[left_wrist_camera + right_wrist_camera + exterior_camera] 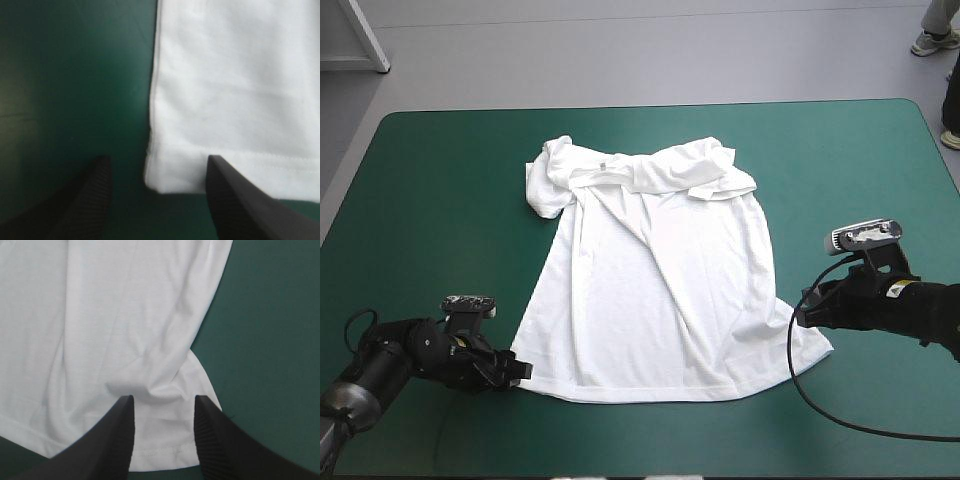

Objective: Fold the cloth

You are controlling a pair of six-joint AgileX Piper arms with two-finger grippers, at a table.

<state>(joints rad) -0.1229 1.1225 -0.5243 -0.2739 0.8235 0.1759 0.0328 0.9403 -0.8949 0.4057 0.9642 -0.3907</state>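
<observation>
The teal-green counter (430,190) fills my view. The white T-shirt (650,290) lies spread flat across its middle, its long axis running far to near, with collar and bunched sleeves at the far end and the hem toward me. My left gripper (523,371) sits low at the hem's near-left corner, fingers spread with the corner between them. My right gripper (804,316) is at the near-right corner, fingers likewise apart over puckered cloth. Each arm has its own corner, so I judge the fold runs from hem toward collar.
</observation>
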